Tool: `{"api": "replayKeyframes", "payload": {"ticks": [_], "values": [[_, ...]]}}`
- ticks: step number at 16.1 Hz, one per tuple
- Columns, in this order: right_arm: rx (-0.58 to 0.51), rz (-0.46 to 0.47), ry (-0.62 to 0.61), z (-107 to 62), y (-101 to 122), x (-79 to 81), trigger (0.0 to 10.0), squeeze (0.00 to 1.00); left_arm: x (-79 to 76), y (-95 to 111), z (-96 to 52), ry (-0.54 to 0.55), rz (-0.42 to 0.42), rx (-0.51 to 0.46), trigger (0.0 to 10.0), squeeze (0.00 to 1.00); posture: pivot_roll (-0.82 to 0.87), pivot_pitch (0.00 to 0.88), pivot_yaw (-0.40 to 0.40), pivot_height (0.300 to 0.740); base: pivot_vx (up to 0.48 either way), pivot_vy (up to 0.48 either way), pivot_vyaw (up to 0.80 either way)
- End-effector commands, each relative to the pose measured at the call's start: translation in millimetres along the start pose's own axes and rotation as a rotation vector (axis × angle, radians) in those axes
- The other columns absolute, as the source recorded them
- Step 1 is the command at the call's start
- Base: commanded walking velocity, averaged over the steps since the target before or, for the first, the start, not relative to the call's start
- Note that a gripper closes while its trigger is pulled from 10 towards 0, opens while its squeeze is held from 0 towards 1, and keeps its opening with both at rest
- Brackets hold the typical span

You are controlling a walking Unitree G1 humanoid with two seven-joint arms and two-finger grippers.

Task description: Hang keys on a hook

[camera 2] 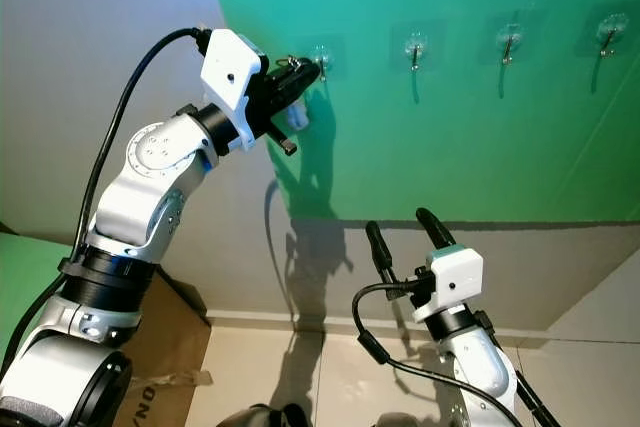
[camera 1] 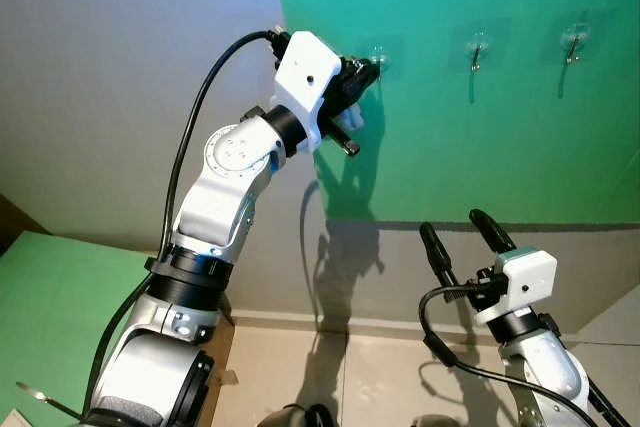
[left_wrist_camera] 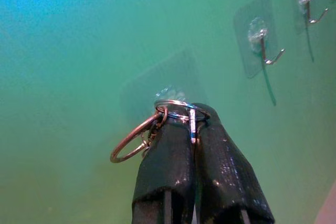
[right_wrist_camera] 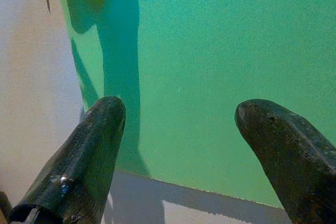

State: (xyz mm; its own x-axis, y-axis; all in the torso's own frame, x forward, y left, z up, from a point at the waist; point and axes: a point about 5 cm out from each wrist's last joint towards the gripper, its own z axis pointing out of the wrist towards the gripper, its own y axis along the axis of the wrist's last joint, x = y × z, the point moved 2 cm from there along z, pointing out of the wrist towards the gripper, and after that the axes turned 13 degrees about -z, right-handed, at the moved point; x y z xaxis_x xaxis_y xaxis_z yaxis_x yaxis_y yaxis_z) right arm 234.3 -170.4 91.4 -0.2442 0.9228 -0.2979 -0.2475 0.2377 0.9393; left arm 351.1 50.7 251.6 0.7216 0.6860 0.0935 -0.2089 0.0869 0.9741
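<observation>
Left gripper [left_wrist_camera: 193, 124]: raised high against the green board [camera 1: 470, 147], fingers clenched together on the key ring [left_wrist_camera: 181, 109], tips right at the leftmost hook [camera 1: 379, 53].
Keys: a second, larger ring [left_wrist_camera: 131, 142] hung off the pinched one, to the side of the fingers; the keys themselves I could not make out.
Hidden: the leftmost hook's metal prong sat behind the ring and fingertips, so whether the ring was over it I could not tell; only its clear pad showed faintly.
Other hooks: three more [camera 1: 477, 50] [camera 1: 573, 43] ran along the board to the right, all bare, well apart from the gripper.
Right gripper [camera 1: 466, 232]: low, near the board's bottom edge, fingers spread wide, holding nothing.
Open room: bare green surface between the two grippers; grey wall [camera 1: 120, 97] to the left of the board's edge.
Cut off: cardboard box [camera 2: 160, 347] and floor at the frame's bottom.
</observation>
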Motion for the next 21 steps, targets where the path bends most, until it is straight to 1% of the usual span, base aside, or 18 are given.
{"api": "replayKeyframes", "payload": {"ticks": [1,4,6,7,8,9,10,11,12,13,14,15,16,17,19,20,21], "values": [[-0.013,0.008,0.017,0.6,0,5.2,10.0,0.00,-1.8,7,-1.1,-0.016,0.037,-0.012,0.0,0.00,-0.28,0.060,0.183,0.740,0.000,0.000,0.00],[-0.007,0.010,0.018,-0.9,-6,5.5,10.0,0.00,-5.8,8,0.3,-0.037,0.059,-0.007,0.0,0.00,-0.28,0.059,0.184,0.740,0.000,0.000,0.00],[0.005,0.013,0.021,-1.2,-14,6.2,10.0,0.00,-6.1,6,-0.2,-0.036,0.041,-0.004,0.0,0.00,-0.28,0.054,0.184,0.740,0.000,0.000,0.00],[0.008,0.013,0.024,-0.4,-17,6.7,10.0,0.00,-3.6,3,-1.4,-0.019,0.017,-0.005,0.0,0.00,-0.28,0.051,0.183,0.740,0.000,0.000,0.00],[0.011,0.011,0.029,0.6,-19,7.2,10.0,0.00,0.0,2,-3.2,0.009,-0.040,-0.020,0.0,0.00,-0.28,0.050,0.182,0.740,0.000,0.000,0.00],[0.014,0.007,0.033,1.0,-21,7.3,10.0,0.00,4.1,6,-4.3,0.063,-0.166,-0.092,0.0,0.00,-0.28,0.043,0.175,0.740,0.000,0.000,0.00],[0.018,0.001,0.036,1.0,-22,7.2,10.0,0.00,5.5,7,-5.0,0.093,-0.231,-0.127,0.0,0.00,-0.28,0.043,0.175,0.740,0.000,0.000,0.00],[0.030,-0.013,0.036,0.3,-24,6.2,10.0,0.00,-2.7,-5,-9.5,0.138,-0.311,-0.128,0.0,0.00,-0.28,0.037,0.170,0.740,0.000,0.000,0.00],[0.025,-0.022,0.029,2.6,-19,3.4,10.0,0.00,-14.6,-18,-17.6,0.146,-0.375,-0.104,0.0,0.00,-0.28,0.037,0.170,0.740,0.000,0.000,0.00],[0.022,-0.024,0.028,4.0,-16,2.3,10.0,0.00,-18.1,-23,-21.7,0.151,-0.431,-0.101,0.0,0.00,-0.28,0.038,0.170,0.740,0.000,0.000,0.00],[0.029,-0.017,0.000,9.6,-9,-2.8,10.0,0.00,-18.1,-44,-42.0,0.197,-0.505,-0.066,0.0,0.00,-0.27,0.038,0.164,0.740,0.000,0.000,0.00],[0.029,-0.022,-0.019,14.6,-5,-6.9,10.0,0.00,-17.0,-60,-58.4,0.232,-0.526,-0.035,0.0,0.00,-0.27,0.037,0.157,0.740,0.000,0.000,0.00],[0.033,-0.013,-0.029,18.6,-3,-8.1,10.0,0.00,-15.7,-68,-66.3,0.253,-0.503,-0.003,0.0,0.00,-0.26,0.034,0.154,0.740,0.000,0.000,0.00],[0.030,-0.018,-0.026,22.3,-1,-7.6,10.0,0.00,-15.2,-71,-70.0,0.264,-0.471,0.012,0.0,0.00,-0.25,0.031,0.145,0.740,0.000,0.000,0.00],[0.027,-0.025,-0.022,27.5,3,-7.0,10.0,0.00,-14.9,-70,-70.9,0.282,-0.442,0.004,0.0,0.00,-0.24,0.030,0.138,0.740,0.000,0.000,0.00],[0.026,-0.024,-0.023,32.0,7,-5.7,10.0,0.00,-16.6,-67,-66.7,0.284,-0.409,-0.002,0.0,0.00,-0.24,0.033,0.134,0.740,0.000,-0.461,0.00],[0.028,-0.022,-0.022,33.2,9,-4.2,10.0,0.00,-18.8,-66,-64.0,0.277,-0.398,-0.003,0.0,0.00,-0.24,0.033,0.134,0.740,0.000,-0.461,0.00]]}}
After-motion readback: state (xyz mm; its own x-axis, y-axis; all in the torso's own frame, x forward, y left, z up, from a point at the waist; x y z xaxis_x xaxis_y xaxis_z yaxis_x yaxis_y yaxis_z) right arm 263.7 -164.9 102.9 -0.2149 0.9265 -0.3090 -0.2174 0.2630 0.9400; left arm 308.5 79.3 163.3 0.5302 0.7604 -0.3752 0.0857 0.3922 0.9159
